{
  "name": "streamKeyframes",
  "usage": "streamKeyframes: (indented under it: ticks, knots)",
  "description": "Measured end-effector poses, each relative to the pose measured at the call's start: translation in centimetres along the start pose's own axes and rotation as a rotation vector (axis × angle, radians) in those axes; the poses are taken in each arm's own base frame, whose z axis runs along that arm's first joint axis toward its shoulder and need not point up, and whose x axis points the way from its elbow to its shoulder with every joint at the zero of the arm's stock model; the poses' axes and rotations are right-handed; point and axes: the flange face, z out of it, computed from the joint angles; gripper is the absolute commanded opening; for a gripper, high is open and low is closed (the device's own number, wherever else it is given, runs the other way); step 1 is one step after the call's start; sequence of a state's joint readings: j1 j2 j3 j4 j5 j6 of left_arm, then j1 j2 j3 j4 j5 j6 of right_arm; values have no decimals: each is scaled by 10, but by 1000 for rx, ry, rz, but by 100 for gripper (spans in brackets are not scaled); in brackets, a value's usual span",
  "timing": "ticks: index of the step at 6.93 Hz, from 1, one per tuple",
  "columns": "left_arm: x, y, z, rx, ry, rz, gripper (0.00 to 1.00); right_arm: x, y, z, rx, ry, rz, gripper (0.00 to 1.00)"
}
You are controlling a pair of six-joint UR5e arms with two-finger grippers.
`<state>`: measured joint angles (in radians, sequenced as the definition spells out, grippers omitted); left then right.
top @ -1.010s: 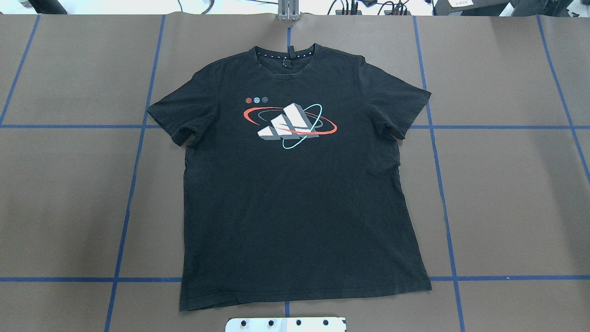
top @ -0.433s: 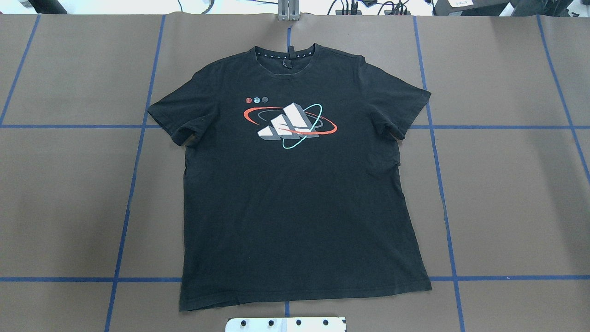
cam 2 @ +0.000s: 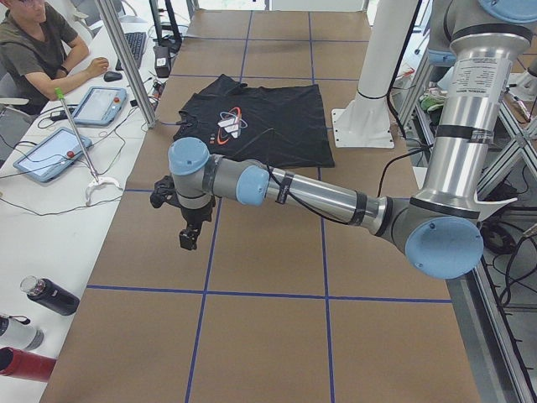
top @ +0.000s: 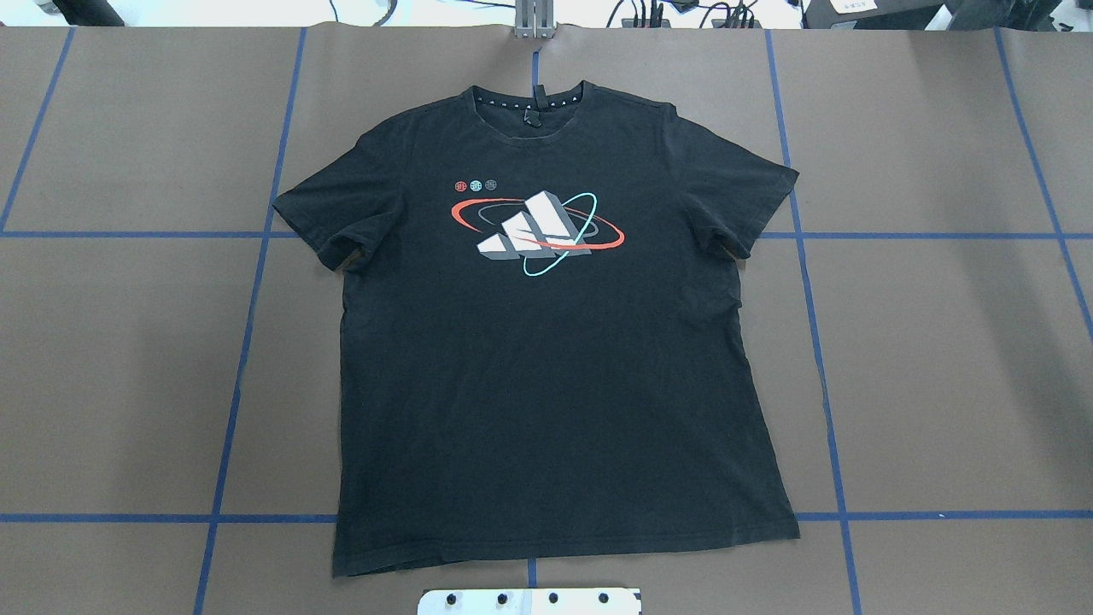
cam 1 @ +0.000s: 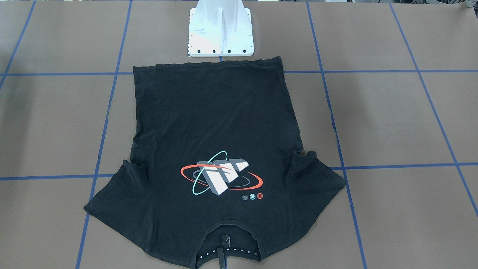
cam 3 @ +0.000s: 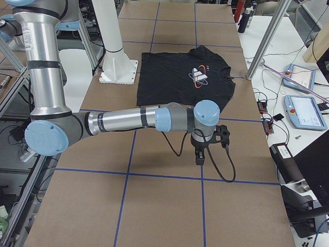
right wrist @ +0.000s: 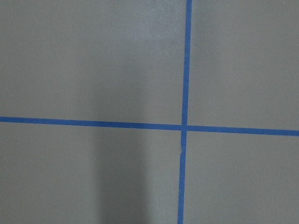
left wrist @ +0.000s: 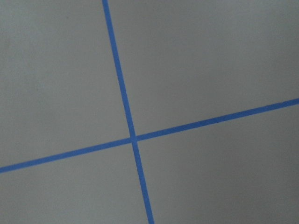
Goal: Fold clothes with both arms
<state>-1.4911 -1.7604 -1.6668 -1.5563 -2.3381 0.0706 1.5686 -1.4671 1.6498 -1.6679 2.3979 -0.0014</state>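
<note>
The black T-shirt (top: 546,376) lies flat and front up in the middle of the brown table, collar at the far side. Its grey-white logo (top: 534,232) is ringed by red and teal ovals. The shirt also shows in the front-facing view (cam 1: 216,119). Neither arm appears in the overhead or front-facing views. My left arm (cam 2: 319,195) reaches out high over bare table well away from the shirt (cam 2: 277,126), its gripper (cam 2: 190,238) pointing down. My right arm (cam 3: 128,119) does the same at the other end, gripper (cam 3: 199,157) pointing down. I cannot tell whether either gripper is open or shut.
The white pedestal base (cam 1: 220,33) stands just behind the shirt's hem. Blue tape lines (top: 248,325) grid the table. An operator (cam 2: 33,50) sits at a side bench with tablets (cam 2: 50,155) and bottles (cam 2: 50,295).
</note>
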Motion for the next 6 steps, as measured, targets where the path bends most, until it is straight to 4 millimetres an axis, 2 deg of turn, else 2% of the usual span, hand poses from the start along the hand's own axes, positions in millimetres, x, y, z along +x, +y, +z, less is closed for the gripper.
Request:
streamKeyframes:
  ticks: [2, 4, 5, 6]
  knots:
    - [42, -28, 23, 28, 27, 129, 99, -31, -28, 22, 18, -46, -71, 100]
    - [57, -49, 37, 118, 50, 159, 99, -84, -50, 63, 54, -91, -55, 100]
    - [72, -66, 36, 159, 67, 127, 99, -110, -60, 85, 67, -115, -76, 100]
    - [89, -81, 37, 177, 86, 84, 99, -137, -81, 104, 78, -132, -120, 100]
